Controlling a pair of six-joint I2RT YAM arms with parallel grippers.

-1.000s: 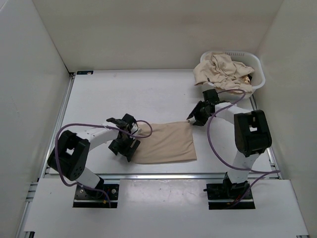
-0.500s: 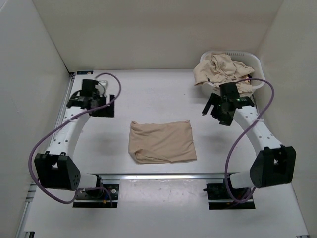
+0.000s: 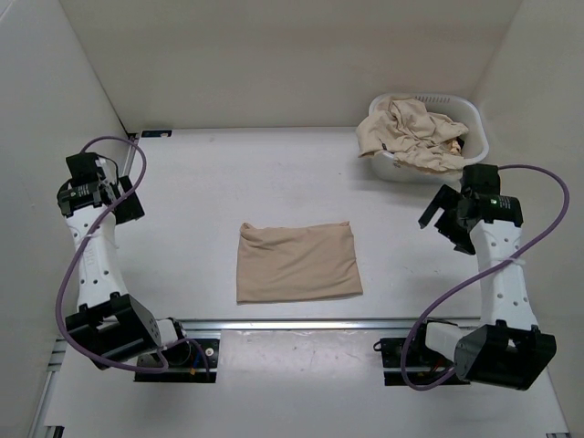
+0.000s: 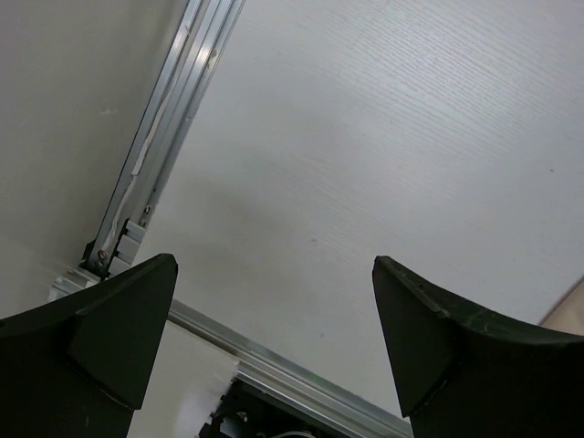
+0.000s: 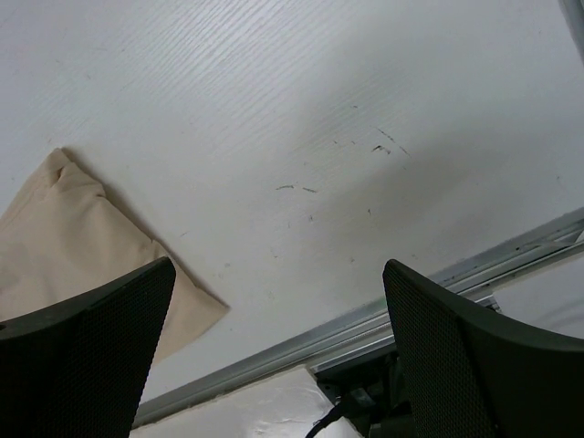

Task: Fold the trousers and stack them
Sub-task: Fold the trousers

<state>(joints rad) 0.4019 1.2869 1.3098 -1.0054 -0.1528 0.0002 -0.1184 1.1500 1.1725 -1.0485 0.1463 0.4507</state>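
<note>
One pair of beige trousers [image 3: 297, 262] lies folded into a flat rectangle on the table's middle, near the front; its corner shows in the right wrist view [image 5: 73, 237]. Several more beige trousers [image 3: 411, 130] are heaped in the white laundry basket [image 3: 474, 119] at the back right. My left gripper [image 3: 128, 203] is open and empty, raised at the far left by the wall. My right gripper [image 3: 441, 219] is open and empty, raised at the right, in front of the basket. Both are well apart from the folded pair.
White walls close the table in on the left, back and right. An aluminium rail [image 3: 301, 322] runs along the front edge; it also shows in the left wrist view [image 4: 301, 374] and the right wrist view [image 5: 383, 319]. A rail runs down the left edge [image 4: 173, 109].
Both arms have let go of the folded trousers and swung outward and up: the left to the far left wall, the right to the right side. The trousers stay folded and still.
</note>
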